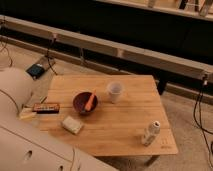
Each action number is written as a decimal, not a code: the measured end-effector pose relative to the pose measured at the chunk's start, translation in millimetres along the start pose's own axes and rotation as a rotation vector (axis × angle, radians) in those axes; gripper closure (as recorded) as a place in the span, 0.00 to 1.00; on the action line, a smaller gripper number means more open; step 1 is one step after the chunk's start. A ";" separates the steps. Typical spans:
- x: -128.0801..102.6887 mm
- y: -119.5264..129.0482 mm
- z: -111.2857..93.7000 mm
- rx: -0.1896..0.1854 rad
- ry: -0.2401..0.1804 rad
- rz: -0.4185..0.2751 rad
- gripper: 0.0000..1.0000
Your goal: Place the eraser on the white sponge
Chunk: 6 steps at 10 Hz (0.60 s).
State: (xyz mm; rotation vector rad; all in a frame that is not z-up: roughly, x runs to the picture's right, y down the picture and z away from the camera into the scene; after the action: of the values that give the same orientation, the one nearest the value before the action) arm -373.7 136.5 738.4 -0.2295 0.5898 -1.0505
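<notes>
The eraser point(46, 107) is a dark flat block with a coloured label, held in my right gripper above the left edge of the wooden table point(125, 125). The white sponge point(72, 124) lies flat a little in front and to the right of it, apart from it. My arm's white links point(35, 145) fill the lower left of the view and overlap the table's left front corner. The gripper shows in part, at the left end of the eraser.
A dark bowl point(85, 102) with an orange object point(90, 101) in it stands mid-table. A white cup point(114, 92) stands behind it and a white bottle point(150, 133) at the front right. The gripper's pale yellow finger is left of the eraser. Cables and a dark box point(36, 70) are on the floor.
</notes>
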 end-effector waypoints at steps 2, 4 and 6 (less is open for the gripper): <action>-9.0 7.7 6.3 -0.025 -0.023 -0.009 1.00; -16.9 13.8 14.9 -0.050 -0.057 -0.003 1.00; -20.8 19.8 23.6 -0.074 -0.075 -0.007 1.00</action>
State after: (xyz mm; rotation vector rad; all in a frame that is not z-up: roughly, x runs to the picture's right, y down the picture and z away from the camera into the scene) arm -353.2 162.0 756.2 -0.3347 0.5614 -1.0234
